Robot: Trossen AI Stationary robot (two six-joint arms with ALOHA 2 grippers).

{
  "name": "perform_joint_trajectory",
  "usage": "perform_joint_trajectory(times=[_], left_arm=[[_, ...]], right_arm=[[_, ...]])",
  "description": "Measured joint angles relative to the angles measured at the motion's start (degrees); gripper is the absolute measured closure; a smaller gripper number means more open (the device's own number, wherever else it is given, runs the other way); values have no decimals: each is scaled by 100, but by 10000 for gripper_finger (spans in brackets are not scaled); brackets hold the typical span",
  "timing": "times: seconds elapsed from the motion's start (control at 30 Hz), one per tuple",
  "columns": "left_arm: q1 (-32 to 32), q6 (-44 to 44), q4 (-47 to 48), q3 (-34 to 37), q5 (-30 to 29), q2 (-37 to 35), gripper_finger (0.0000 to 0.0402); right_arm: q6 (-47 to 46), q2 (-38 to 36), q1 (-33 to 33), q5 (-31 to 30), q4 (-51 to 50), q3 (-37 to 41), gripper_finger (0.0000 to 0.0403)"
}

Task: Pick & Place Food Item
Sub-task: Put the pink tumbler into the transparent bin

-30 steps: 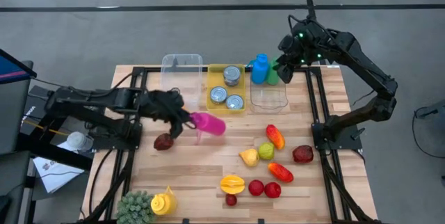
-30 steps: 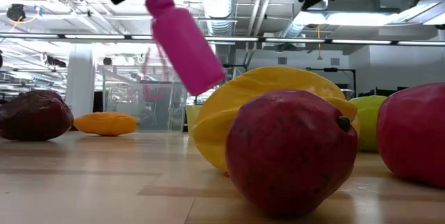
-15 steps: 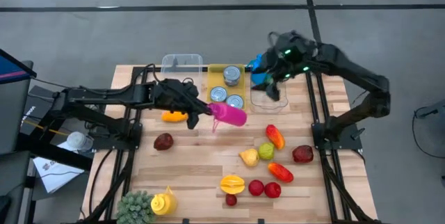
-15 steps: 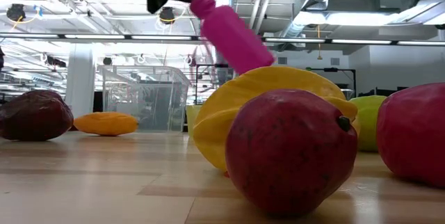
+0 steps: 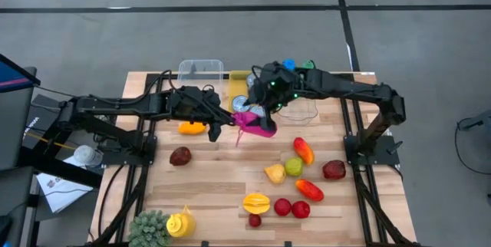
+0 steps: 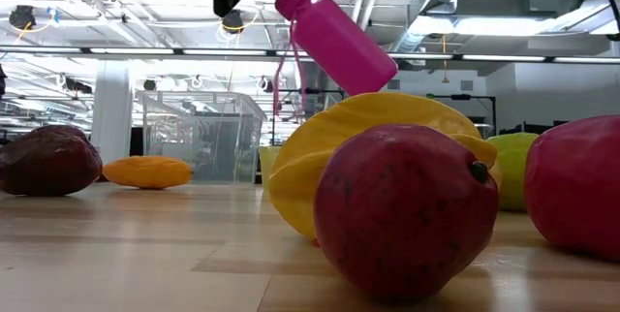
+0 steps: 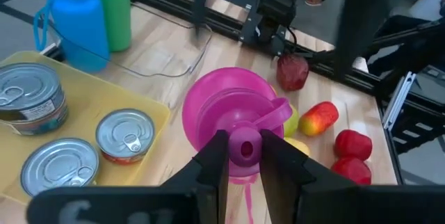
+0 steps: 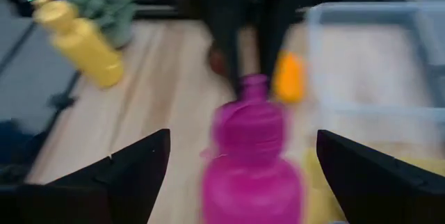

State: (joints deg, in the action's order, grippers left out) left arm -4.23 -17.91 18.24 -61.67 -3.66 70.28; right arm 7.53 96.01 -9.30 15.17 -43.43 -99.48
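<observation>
A pink bottle [image 5: 259, 127] hangs tilted above the middle of the table, its base lower and toward the right edge, and its pink strap [image 6: 281, 79] dangles. My left gripper [image 5: 229, 119] is shut on its cap end. My right gripper [image 8: 243, 137] is open, and its fingers stand on either side of the bottle's body [image 8: 254, 161] from the far right. Whether they touch it, I cannot tell. In the high view my right gripper [image 5: 261, 109] sits just beyond the bottle. My left gripper pinches the bottle's cap [image 7: 243, 146] between its two fingers [image 7: 213, 165]. It comes from the table's left, slanting a little downward, in line with the bottle. The bottle is lifted clear of the table and juts out beyond the fingertips, base end lowest.
A yellow tray [image 5: 236, 93] with cans [image 7: 125, 133] lies under the grippers. Blue [image 7: 76, 22] and green [image 7: 115, 8] bottles and clear bins [image 5: 201, 74] stand at the far edge. Fruits [image 5: 295, 166] are scattered near right, an orange one [image 5: 192, 128] and a dark one [image 5: 180, 156] left.
My left gripper has carried the pink bottle toward the table's right and a little toward the far edge, then held about still. My right gripper has swung from the far right corner toward the left and down, and has come to the bottle's body.
</observation>
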Motion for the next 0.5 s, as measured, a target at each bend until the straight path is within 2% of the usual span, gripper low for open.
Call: perform_joint_trajectory(times=[0.1, 0.5], left_arm=[[0, 124, -19, 0, -38, 0, 348], [2, 291, -204, 0, -3, -2, 348]], right_arm=[[-1, -13, 1, 332, 37, 1, 50], [-2, 544, -9, 297, 281, -3, 50]])
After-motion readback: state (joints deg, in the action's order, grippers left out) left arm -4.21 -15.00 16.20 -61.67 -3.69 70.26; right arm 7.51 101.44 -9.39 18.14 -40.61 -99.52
